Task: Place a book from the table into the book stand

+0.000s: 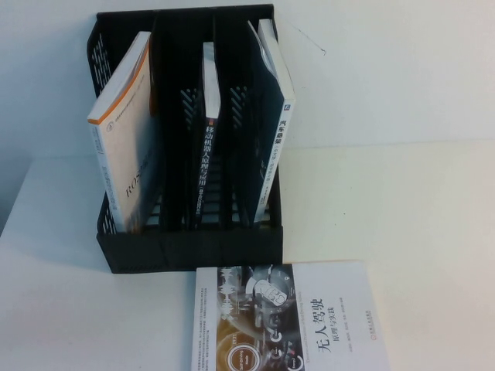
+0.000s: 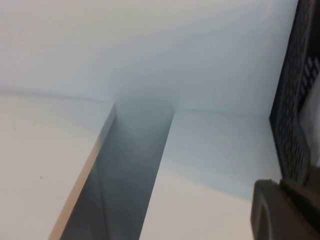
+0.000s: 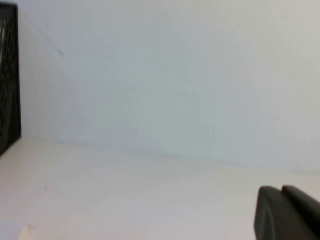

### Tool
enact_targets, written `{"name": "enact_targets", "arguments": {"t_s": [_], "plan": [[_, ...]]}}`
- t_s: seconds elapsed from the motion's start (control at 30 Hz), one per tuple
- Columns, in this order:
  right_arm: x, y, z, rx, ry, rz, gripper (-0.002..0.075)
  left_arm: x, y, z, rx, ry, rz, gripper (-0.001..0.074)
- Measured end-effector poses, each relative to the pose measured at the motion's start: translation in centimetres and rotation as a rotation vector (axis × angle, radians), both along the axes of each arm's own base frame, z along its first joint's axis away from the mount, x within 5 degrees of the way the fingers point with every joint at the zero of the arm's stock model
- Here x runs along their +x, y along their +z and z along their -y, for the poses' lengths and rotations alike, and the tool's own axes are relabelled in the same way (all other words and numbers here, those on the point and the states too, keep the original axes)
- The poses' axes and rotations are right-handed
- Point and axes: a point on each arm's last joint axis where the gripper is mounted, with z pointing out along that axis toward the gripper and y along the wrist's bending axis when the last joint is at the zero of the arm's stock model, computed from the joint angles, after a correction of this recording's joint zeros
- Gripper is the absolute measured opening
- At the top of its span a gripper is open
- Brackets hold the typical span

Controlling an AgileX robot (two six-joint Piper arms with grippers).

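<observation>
Three books stand upright in the black plastic three-slot book stand (image 1: 189, 239) at the back of the plain white table (image 1: 402, 232): a thick white book with an orange top edge (image 1: 124, 131) leaning in the left slot, a thin dark-spined book (image 1: 207, 139) in the middle slot, and a dark navy-covered book with a white spine (image 1: 272, 116) tilted in the right slot. A fourth, white-and-brown book with gear graphics (image 1: 286, 321) lies flat just in front of the stand. The left gripper (image 2: 287, 210) sits low beside the stand's left wall, its jaws pressed together. The right gripper (image 3: 290, 212) hangs near the tabletop right of the stand; whether its jaws are spread I cannot tell.
</observation>
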Motion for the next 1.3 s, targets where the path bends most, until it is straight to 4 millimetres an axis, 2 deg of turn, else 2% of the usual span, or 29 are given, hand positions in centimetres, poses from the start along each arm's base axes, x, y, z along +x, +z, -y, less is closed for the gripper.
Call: {"name": "enact_targets", "arguments": {"t_s": [0.1, 0.17, 0.27, 0.37, 0.53, 0.63, 1.0, 1.3], "plan": [[0.6, -3.4, -0.1, 0.012, 0.001, -0.086, -0.0001, 0.2, -1.4, 0.1, 0.043, -0.019, -0.045, -0.0001], [0.7, -4.9, -0.1, 0.036, 0.002, -0.131, -0.0001, 0.2, -2.6, 0.2, 0.075, -0.047, -0.079, -0.0001], [0.6, -5.8, -0.2, 0.066, 0.011, -0.208, -0.0001, 0.2, -4.3, 0.6, 0.128, -0.101, -0.107, -0.0001], [0.4, -6.7, -0.3, 0.077, 0.029, -0.298, -0.0001, 0.0, -5.9, 0.9, 0.110, -0.131, -0.117, -0.0001], [0.3, -6.8, -0.9, 0.089, 0.109, -0.321, -0.0001, 0.0, -8.7, 1.1, 0.077, -0.144, -0.145, -0.0001], [0.3, -6.8, -1.2, 0.072, 0.162, -0.323, -0.0001, 0.0, -8.7, 1.1, 0.076, -0.141, -0.127, -0.0001], [0.3, -6.8, -1.3, 0.062, 0.175, -0.322, -0.0001, 0.1, -8.7, 1.0, 0.090, -0.135, -0.119, -0.0001], [0.3, -6.8, -0.8, 0.083, 0.078, -0.319, -0.0001, 0.1, -8.7, 1.0, 0.094, -0.135, -0.114, -0.0001]]}}
